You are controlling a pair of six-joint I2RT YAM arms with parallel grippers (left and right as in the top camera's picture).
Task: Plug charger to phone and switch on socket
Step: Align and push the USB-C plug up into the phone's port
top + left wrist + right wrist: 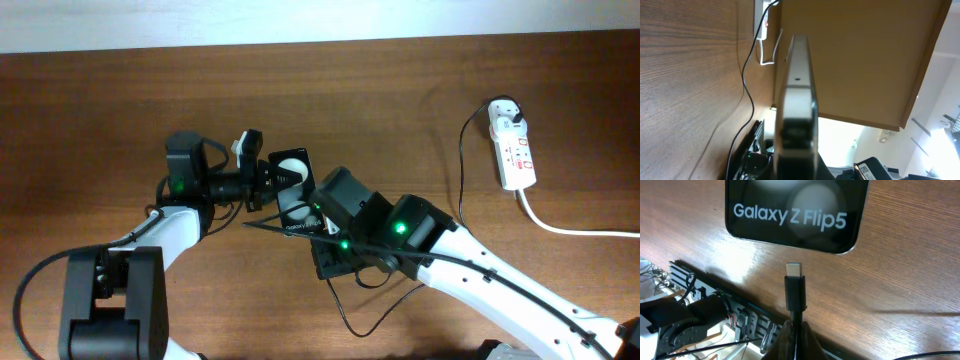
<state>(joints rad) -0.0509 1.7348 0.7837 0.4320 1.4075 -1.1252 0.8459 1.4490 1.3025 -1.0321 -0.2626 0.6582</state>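
Here, left fingers (262,185) gripping phone (795,215), right fingers (810,345) pinching charger (794,287) tip just short of phone, adapter (505,110) in socket (517,155)

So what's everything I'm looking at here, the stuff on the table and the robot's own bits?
phone: one, black, mid-table, held by the left hand
charger: one, thin black cable, from socket to right hand, tip just short of the phone
socket: one, white with red markings, table's far right
cord: one, thick white, leaving the socket rightward
table: one, brown wood, under everything
left hand: one, black, shut on the phone
right hand: one, black, shut on the charger
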